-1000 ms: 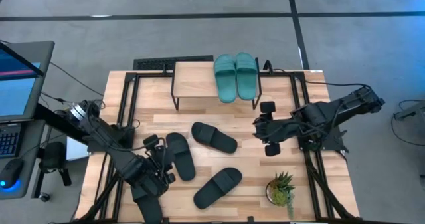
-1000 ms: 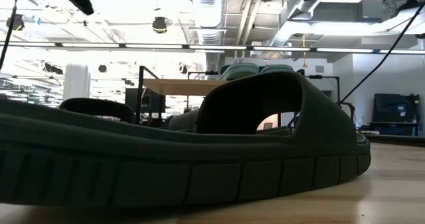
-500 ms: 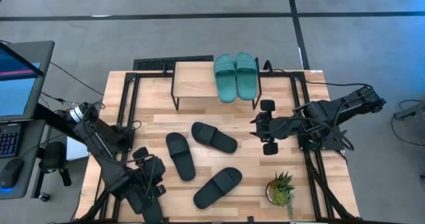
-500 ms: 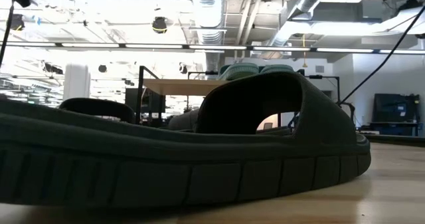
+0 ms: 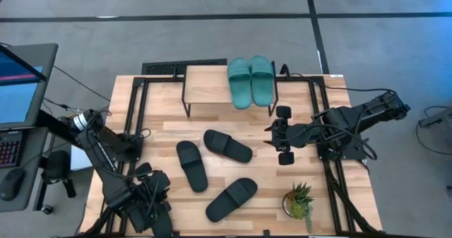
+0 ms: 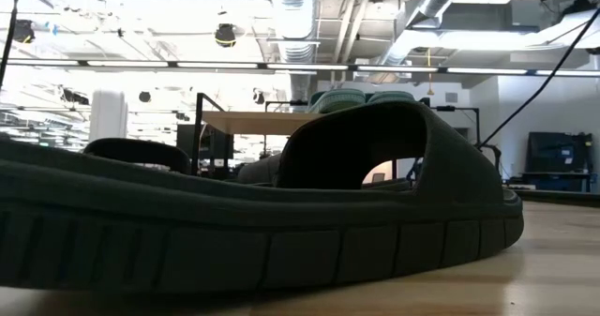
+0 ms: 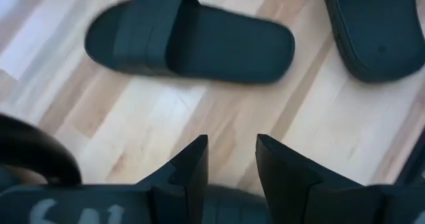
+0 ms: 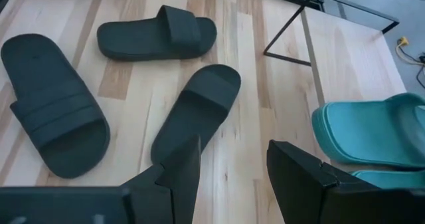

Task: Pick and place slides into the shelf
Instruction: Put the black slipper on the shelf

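Observation:
The shelf (image 5: 210, 90) stands at the table's far edge, and two teal slides (image 5: 251, 81) lie on the right part of its top board. Four black slides rest sole-down on the table: one at left centre (image 5: 191, 165), one in the middle (image 5: 227, 145), one nearer the front (image 5: 232, 198), one at the near left under my left gripper. My left gripper (image 5: 154, 195) hovers open over the near left part of the table, left of the other black slides, and two of them (image 7: 189, 41) (image 7: 382, 24) lie ahead of its fingers (image 7: 231, 157). My right gripper (image 5: 274, 135) hangs open right of the middle slide, above the table (image 8: 232, 164).
A small potted plant (image 5: 299, 201) stands near the front right. Black frame rails (image 5: 134, 118) run along both sides of the table. The front black slide (image 6: 281, 213) fills the low view, with the shelf (image 6: 253, 121) behind it.
My left gripper has drawn away from the left black slide toward the table's near left corner, rolling its wrist as it went; it stays open and empty. The slides lie where they were. My right gripper has only tipped slightly.

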### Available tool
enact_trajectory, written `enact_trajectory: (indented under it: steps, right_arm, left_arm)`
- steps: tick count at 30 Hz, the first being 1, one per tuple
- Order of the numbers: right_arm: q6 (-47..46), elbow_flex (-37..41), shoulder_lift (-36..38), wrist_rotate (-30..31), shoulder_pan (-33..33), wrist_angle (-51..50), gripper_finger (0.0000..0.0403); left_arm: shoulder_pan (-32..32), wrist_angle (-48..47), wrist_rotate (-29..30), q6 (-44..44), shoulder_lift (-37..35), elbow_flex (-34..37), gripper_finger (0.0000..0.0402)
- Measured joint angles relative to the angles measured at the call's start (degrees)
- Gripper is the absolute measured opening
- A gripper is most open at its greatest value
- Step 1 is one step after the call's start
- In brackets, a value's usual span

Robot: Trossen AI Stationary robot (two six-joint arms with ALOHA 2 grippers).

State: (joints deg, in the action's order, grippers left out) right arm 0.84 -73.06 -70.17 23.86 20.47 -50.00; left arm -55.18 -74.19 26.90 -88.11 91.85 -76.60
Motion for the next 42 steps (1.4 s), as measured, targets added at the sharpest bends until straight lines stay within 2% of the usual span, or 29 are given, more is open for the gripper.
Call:
enact_trajectory:
  steps: [4,11,21,27,31,34,38,42]
  right_arm:
    - [-0.14,0.0,-0.02,0.0,0.0,-0.02,0.0161]
    - [-0.42,0.0,-0.02,0.09,0.0,-0.08,0.0161]
    - [-0.35,0.0,-0.02,0.17,0.0,-0.63,0.0161]
    - [1.16,0.0,-0.02,0.2,-0.01,-0.65,0.0161]
    - [1.18,0.0,-0.02,0.17,-0.78,-0.62,0.0161]
    - [1.2,0.0,-0.02,0.17,-1.34,-0.45,0.0161]
    - [1.46,0.0,-0.02,0.0,-1.95,0.79,0.0161]
    - [4.49,0.0,-0.25,-2.99,-1.95,5.5,0.0161]
  left_arm:
    - [-0.17,1.51,-3.35,-0.07,0.11,0.0,0.0116]
    - [-0.17,3.45,-4.25,-0.86,0.13,0.0,0.0116]
    - [-1.81,8.58,-8.74,-2.3,0.13,-0.02,0.0116]
    - [-3.54,14.81,-15.54,-2.62,0.13,-0.02,0.0116]
    - [-5.19,17.65,-17.53,-5.49,0.13,-0.02,0.0116]
    - [-6.13,17.95,-16.61,-8.34,0.13,-0.02,0.0116]
    - [-6.31,17.96,-12.48,-9.09,0.13,-0.02,0.0116]
    - [-5.15,15.58,-3.93,-6.13,0.13,-0.02,0.0116]
